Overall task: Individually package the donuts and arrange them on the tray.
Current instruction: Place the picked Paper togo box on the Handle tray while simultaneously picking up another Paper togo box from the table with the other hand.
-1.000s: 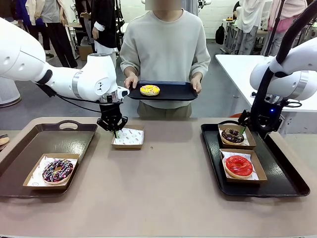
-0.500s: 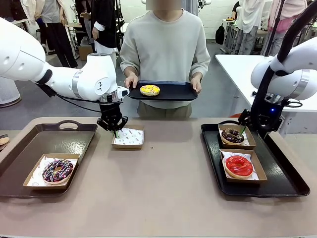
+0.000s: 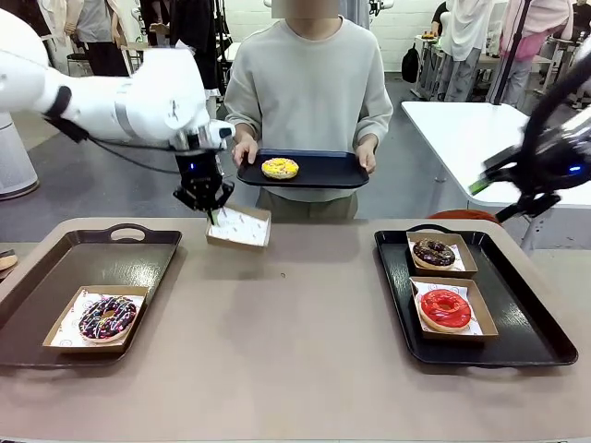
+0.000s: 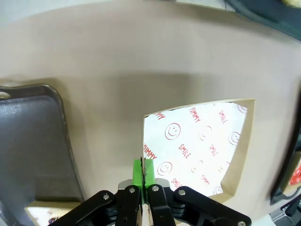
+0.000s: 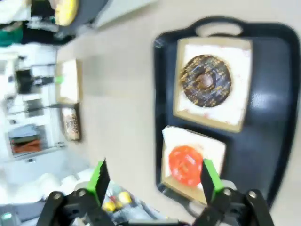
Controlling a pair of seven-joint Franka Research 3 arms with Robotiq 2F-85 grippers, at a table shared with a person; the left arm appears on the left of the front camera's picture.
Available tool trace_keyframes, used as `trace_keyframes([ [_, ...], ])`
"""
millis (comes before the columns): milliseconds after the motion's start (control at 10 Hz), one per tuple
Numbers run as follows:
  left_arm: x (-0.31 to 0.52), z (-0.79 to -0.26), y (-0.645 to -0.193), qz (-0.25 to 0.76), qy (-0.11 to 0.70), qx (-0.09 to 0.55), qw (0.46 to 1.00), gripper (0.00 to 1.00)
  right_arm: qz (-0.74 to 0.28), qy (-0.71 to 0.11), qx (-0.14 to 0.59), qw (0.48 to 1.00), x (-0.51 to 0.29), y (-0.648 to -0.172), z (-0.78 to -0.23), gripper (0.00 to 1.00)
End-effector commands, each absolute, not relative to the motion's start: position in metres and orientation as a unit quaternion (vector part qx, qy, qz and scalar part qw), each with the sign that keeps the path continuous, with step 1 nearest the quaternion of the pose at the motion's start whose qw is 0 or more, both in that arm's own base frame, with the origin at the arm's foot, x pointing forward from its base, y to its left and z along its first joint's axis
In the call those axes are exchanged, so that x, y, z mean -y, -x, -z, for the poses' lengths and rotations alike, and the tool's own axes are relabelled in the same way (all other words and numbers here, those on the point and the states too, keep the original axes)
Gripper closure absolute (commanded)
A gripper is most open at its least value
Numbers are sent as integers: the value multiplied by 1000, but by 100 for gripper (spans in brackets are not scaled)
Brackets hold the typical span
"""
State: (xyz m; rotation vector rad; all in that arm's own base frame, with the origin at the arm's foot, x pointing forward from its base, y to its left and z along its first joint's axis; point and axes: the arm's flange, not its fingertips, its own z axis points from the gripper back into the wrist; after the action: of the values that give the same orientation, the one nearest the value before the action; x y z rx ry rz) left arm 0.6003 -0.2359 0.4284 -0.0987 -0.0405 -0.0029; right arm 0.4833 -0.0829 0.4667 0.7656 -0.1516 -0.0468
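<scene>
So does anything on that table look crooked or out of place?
Yes: the empty paper box hangs tilted above the table, pinched at one edge by the left tool. The three boxed donuts sit neatly in their trays; nothing looks spilled.

bright, even overhead room light in the front view; soft, short shadows under the trays [image 3: 517,355] and paper boxes on the worktop [image 3: 295,369]. mild glare on the glossy red donut [image 3: 446,307] and along the black tray rims. sharp focus across most of the front view, with slight motion smear on the right arm at the picture's edge. left wrist view softly blurred, strongest toward the top, with wide-angle bending of the worktop edge and a broad diffuse shadow band across the surface. right wrist view heavily motion-blurred throughout, donuts and tray [image 5: 268,94] smeared, background washed out and bright at the left.
</scene>
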Motion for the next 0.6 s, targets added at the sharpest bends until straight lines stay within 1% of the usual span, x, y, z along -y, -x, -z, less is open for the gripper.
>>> trace_keyframes([
  [0, 237, -456, -607, 11, 53, 23, 998, 100, 39, -456, 89, 885, 143, -459, -462, 0],
  [200, 246, -479, -613, 14, 39, 27, 999, 100, 54, -522, 115, 844, 195, -425, -453, 0],
  [500, 258, -499, -629, 12, 16, 28, 999, 100, 80, -568, 140, 807, 245, -376, -425, 0],
])
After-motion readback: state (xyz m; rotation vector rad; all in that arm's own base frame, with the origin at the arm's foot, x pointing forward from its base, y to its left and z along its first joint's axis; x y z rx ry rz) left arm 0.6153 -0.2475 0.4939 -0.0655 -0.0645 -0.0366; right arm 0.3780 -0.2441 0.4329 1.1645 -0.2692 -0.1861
